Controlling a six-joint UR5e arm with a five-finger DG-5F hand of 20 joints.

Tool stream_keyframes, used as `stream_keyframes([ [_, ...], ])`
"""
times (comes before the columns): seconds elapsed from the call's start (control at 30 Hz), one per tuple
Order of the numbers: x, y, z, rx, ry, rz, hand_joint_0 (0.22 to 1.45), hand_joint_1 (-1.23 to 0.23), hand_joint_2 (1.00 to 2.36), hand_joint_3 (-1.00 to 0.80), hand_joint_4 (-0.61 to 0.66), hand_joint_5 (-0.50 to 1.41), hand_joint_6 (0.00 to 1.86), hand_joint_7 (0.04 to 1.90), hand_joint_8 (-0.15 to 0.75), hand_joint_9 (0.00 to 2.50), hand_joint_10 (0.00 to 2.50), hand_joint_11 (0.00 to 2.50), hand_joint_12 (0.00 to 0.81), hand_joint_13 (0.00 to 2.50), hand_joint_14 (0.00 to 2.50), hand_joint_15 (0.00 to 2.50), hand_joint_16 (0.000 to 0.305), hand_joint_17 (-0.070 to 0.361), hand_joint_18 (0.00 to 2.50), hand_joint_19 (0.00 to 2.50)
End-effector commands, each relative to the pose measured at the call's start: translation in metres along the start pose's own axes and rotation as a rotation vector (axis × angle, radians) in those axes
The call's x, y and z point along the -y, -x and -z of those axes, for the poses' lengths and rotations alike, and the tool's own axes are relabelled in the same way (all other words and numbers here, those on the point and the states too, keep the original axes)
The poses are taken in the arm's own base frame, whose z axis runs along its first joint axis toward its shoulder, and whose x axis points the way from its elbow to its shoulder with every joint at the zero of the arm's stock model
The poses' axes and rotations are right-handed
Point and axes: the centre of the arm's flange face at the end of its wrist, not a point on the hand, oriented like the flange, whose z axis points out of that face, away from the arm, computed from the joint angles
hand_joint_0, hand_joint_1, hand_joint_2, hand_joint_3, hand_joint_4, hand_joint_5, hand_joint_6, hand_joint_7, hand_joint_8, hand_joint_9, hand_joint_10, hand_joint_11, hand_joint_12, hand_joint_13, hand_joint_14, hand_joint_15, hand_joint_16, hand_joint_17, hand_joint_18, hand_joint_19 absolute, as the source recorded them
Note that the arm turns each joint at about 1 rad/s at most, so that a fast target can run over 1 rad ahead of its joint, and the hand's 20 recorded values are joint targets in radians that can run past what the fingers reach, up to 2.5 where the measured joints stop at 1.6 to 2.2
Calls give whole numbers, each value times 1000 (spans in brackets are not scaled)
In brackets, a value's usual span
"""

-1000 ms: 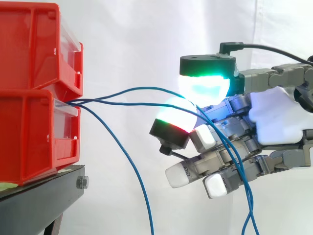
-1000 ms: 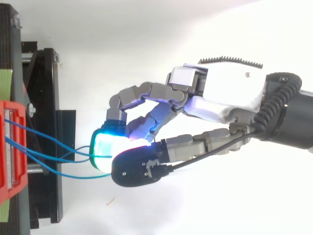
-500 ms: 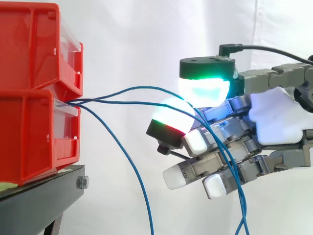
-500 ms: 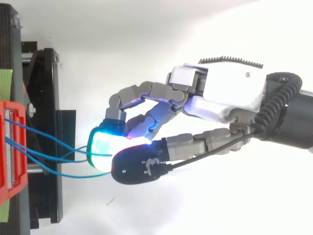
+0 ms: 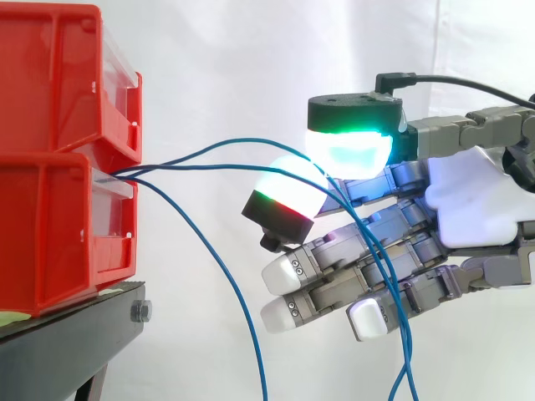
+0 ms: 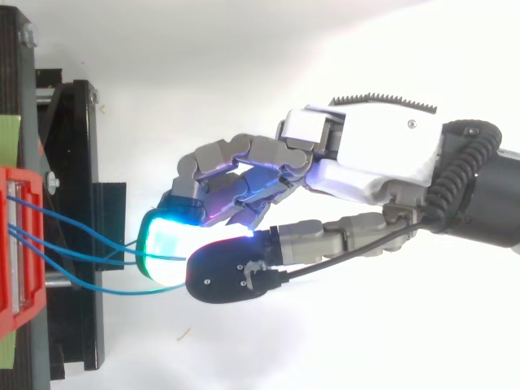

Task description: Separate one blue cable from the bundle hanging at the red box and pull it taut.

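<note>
Cables [image 5: 217,167], three blue ones, come out of the front of the lower red bin [image 5: 50,234] on the black stand [image 5: 75,342]. We see one slanting off downward by itself, while the other two run across to the hand [image 5: 468,200], the upper one bowing upward, and trail down over it. Honestly, we can't tell whether the hand is actually gripping either one.

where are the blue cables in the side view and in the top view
Side view: blue cables fan from the lower red bin at left across to the hand at right.
Top view: they run from the left edge rightward to the hand.
Shared landmark: the lower red bin.
</note>
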Motion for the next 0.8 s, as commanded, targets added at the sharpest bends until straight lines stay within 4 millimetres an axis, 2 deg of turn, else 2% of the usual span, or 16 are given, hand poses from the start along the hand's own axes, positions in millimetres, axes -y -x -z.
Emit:
stream_keyframes([
  [0.0,0,0,0,0,0,0,645,-632,1354,9,249,-137,768,1126,320,210,0,0,388,469,3,129,52,118,824,296],
  [0.77,1,0,0,0,-1,1,647,-628,1339,13,255,-138,771,1109,324,219,0,0,396,468,4,153,54,120,816,318],
])
